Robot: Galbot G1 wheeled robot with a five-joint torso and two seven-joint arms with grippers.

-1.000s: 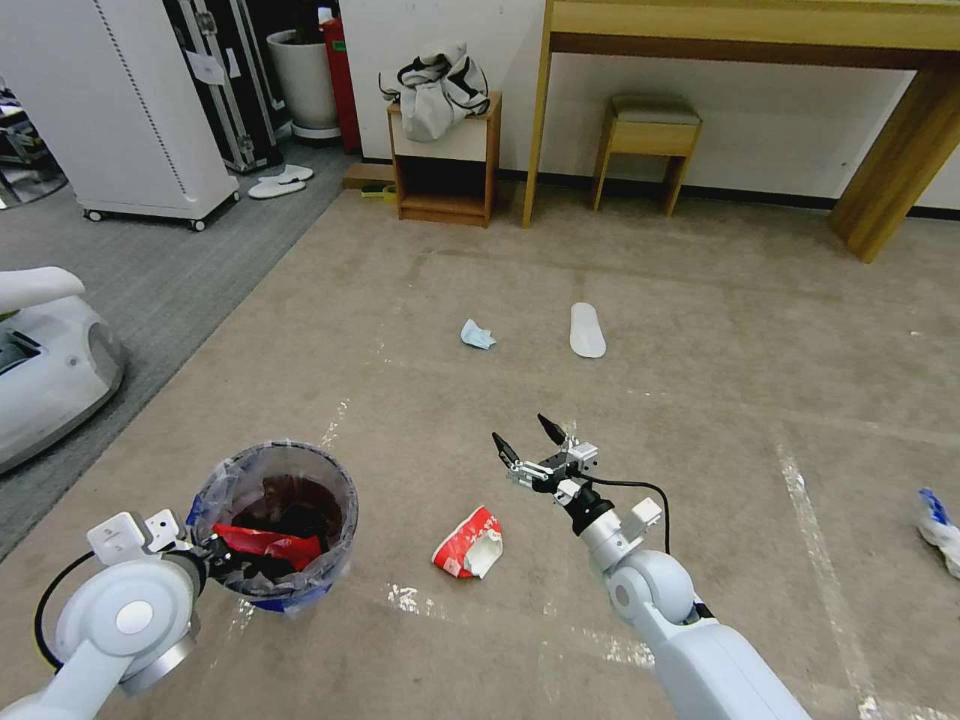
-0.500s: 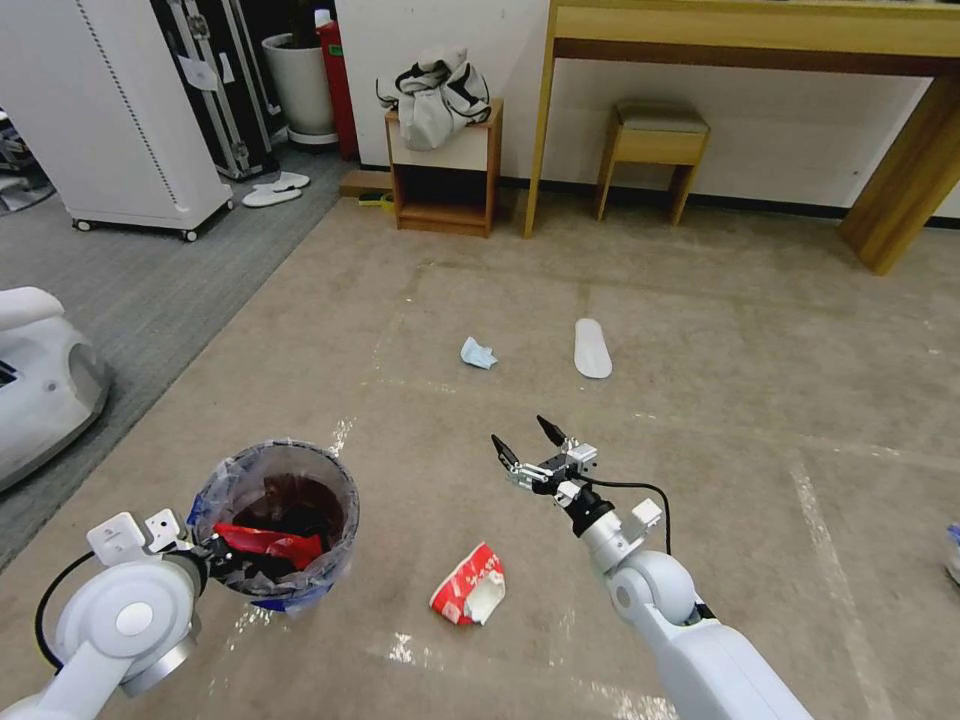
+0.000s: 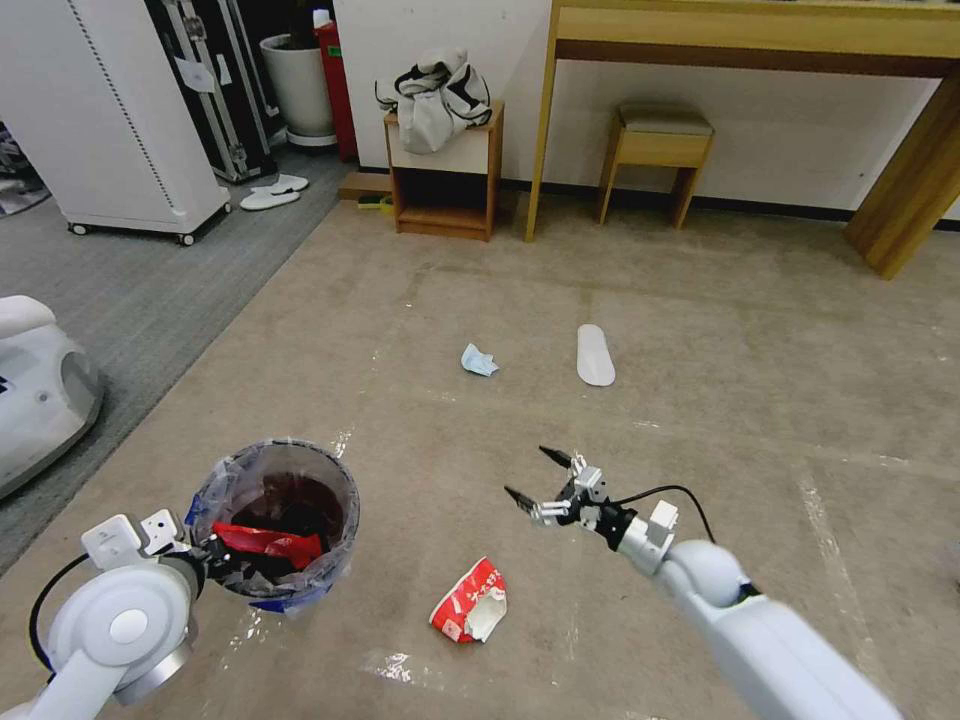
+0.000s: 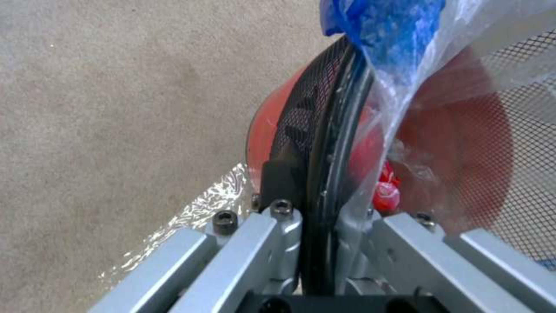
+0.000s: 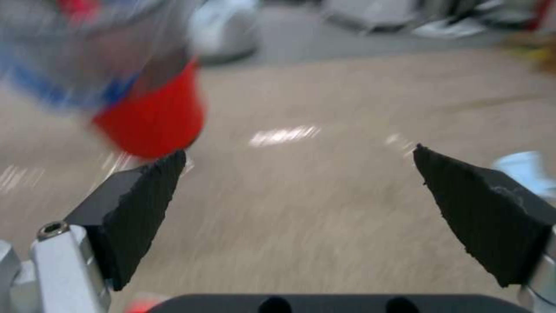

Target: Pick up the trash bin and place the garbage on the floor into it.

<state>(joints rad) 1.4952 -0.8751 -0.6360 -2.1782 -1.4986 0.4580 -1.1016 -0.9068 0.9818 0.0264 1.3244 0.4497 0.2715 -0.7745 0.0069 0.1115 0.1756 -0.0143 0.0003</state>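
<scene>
**Robot Holds Bin by the Rim, Free Claw Spread Above Carpet Litter**

Gripping the rim of the trash bin [image 3: 277, 525], the robot's left gripper [image 3: 208, 556] stood clamped on the near wall of the small red bucket, its jaws pinched tight over the edge and the bluish plastic bag liner [image 4: 394, 52]. A red wrapper [image 3: 265, 545] lay across the dark contents inside. The bin sat at the robot's lower left over the floor [image 3: 720, 330], a beige carpet crossed by faded white tape lines [image 3: 828, 565]; whether its base touched the carpet could not be told.

Just to the right of the bin, a crumpled red-and-white paper carton [image 3: 470, 601] lay on the floor. Above and to the right of it hung the right gripper [image 3: 531, 476], its dark fingers [image 5: 147, 204] spread wide and holding nothing, pointed out over bare carpet. Farther off, a light blue face mask [image 3: 478, 361] lay well beyond the carton, and to its right a flat white slipper [image 3: 595, 355] rested lengthwise on the carpet, the two apart from each other. At the back, a small wooden cabinet [image 3: 446, 170] with a bag on top, a stool [image 3: 655, 150] and a long wooden table [image 3: 760, 40] stood along the wall.
</scene>
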